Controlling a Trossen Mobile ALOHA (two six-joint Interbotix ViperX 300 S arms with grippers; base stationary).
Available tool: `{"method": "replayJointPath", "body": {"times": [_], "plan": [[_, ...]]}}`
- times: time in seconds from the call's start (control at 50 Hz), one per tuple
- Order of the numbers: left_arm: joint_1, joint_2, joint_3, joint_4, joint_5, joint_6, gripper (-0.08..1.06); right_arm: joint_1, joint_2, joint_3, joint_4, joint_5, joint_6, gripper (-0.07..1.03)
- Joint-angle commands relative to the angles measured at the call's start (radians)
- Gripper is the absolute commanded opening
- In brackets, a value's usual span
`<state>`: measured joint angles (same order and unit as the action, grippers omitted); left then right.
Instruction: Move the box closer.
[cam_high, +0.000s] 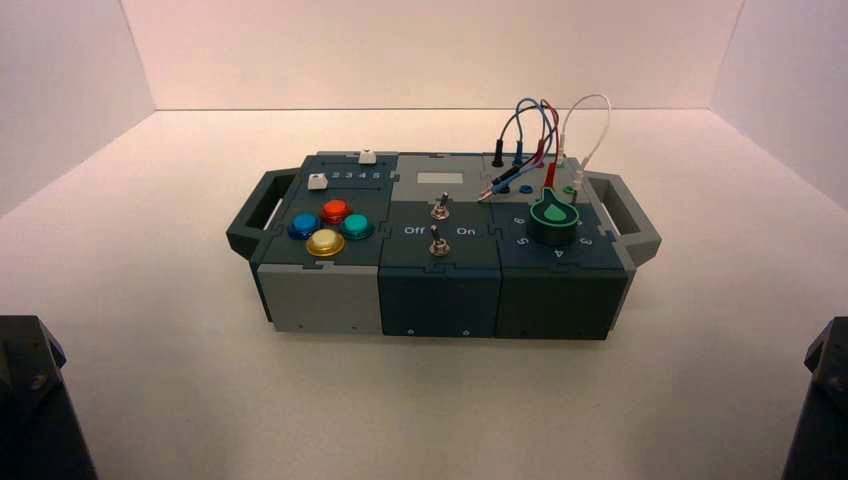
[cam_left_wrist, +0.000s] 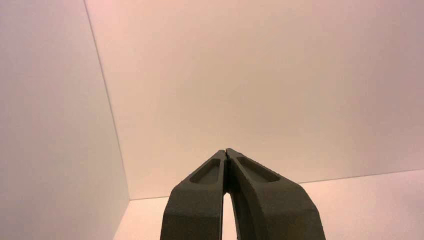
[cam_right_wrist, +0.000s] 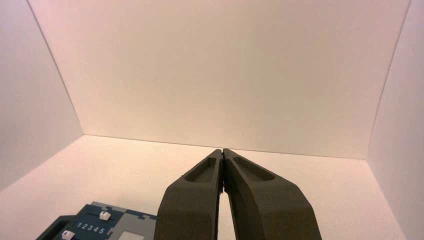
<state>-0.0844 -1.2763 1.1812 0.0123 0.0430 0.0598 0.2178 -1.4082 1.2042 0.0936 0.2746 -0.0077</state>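
Rigid, likely weighty box (cam_high: 440, 255) mid-surface; side handles (cam_high: 262, 212) offer holds; left gripper (cam_left_wrist: 226, 152), right gripper (cam_right_wrist: 222, 151) fingers closed, empty.

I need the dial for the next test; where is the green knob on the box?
In the high view, the green knob sits on the box's right section, just in front of the plugged wires.

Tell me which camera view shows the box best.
The high view: the whole box shows, with both handles, buttons, toggles, dial and wires. The right wrist view catches only its slider corner beside the shut right gripper; the left wrist view shows none, just the shut left gripper.
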Motion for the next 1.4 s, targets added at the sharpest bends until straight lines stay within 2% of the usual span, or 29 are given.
{"method": "replayJointPath", "body": {"times": [0.02, 0.28, 0.38, 0.54, 0.7, 0.88, 1.04, 1.2, 1.24, 1.4], "plan": [[0.003, 0.006, -0.014, -0.002, -0.009, 0.002, -0.03, -0.003, 0.014, -0.021, 0.002, -0.008, -0.002, -0.02], [0.003, 0.008, -0.017, -0.002, -0.005, 0.002, -0.03, -0.002, 0.015, -0.023, 0.002, -0.003, -0.002, -0.02], [0.003, 0.015, -0.026, -0.002, 0.028, 0.002, -0.03, 0.002, 0.026, -0.031, 0.005, 0.014, 0.002, -0.02], [0.000, 0.097, -0.072, -0.009, 0.104, -0.009, -0.03, 0.005, 0.095, -0.058, 0.020, 0.055, 0.002, -0.02], [-0.028, 0.209, -0.140, -0.017, 0.179, -0.014, -0.03, 0.008, 0.210, -0.118, 0.020, 0.112, -0.003, -0.02], [-0.074, 0.387, -0.265, -0.025, 0.276, -0.017, -0.03, 0.008, 0.411, -0.229, 0.018, 0.183, -0.011, -0.03], [-0.127, 0.584, -0.397, -0.026, 0.347, -0.017, -0.03, 0.014, 0.657, -0.365, 0.017, 0.264, -0.020, -0.02], [-0.193, 0.788, -0.503, -0.034, 0.360, -0.017, -0.03, 0.028, 0.887, -0.505, 0.017, 0.298, -0.021, -0.02], [-0.199, 0.815, -0.515, -0.034, 0.360, -0.017, -0.03, 0.031, 0.911, -0.522, 0.017, 0.299, -0.021, -0.02], [-0.229, 1.042, -0.621, -0.048, 0.370, -0.017, -0.03, 0.060, 1.104, -0.644, 0.018, 0.307, -0.021, -0.02]]}}
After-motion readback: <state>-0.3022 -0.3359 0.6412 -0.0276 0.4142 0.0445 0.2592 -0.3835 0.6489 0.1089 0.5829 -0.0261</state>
